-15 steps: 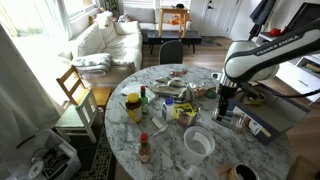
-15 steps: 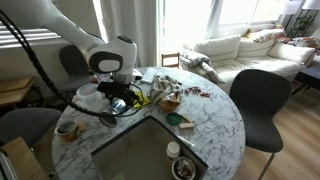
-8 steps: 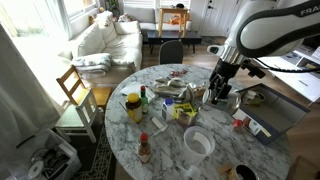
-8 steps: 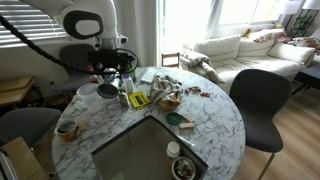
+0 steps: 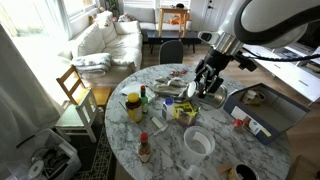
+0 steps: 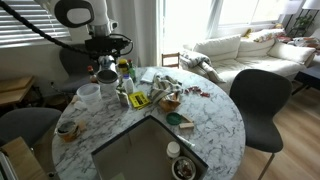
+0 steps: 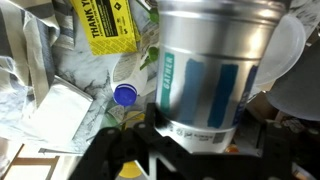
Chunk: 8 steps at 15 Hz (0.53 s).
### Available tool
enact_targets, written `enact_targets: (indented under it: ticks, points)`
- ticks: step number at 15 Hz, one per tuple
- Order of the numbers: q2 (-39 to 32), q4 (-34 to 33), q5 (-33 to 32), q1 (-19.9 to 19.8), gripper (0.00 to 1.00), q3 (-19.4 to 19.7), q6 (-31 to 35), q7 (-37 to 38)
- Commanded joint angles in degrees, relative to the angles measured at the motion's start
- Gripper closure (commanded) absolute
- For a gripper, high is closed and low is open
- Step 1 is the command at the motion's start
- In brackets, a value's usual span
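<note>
My gripper [image 7: 200, 140] is shut on a silver metal can [image 7: 215, 70] with a teal and blue label. The can lies on its side between the fingers and fills the upper right of the wrist view. In both exterior views the gripper [image 5: 208, 85] [image 6: 107, 68] hangs above the cluttered part of a round marble table [image 5: 170, 150] with the can [image 6: 107, 76] lifted off the top. Below it in the wrist view lie a yellow packet [image 7: 110, 25], a bottle with a blue cap [image 7: 125, 95] and a crumpled grey and white striped cloth.
On the table are a yellow container [image 5: 132, 106], a red-capped sauce bottle [image 5: 144, 148], a white bowl [image 5: 198, 143] and a grey tray [image 5: 262, 112]. A white cup [image 6: 87, 94] and a small bowl [image 6: 67, 128] also show. A dark chair [image 6: 262, 95] stands by the table.
The arm has risen from low by the table's edge and swung toward the clutter in the middle, carrying the can up with it.
</note>
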<state>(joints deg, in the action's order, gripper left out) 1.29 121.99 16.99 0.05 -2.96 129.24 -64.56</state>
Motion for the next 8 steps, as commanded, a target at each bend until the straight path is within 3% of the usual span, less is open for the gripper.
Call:
enact_targets:
  ticks: [1,8]
  points:
    - [-0.08,0.15,5.77,1.05,0.44,0.63,1.96,-4.23]
    - [-3.22,-4.29,36.57,3.81,0.44,-1.01,4.74,-24.72]
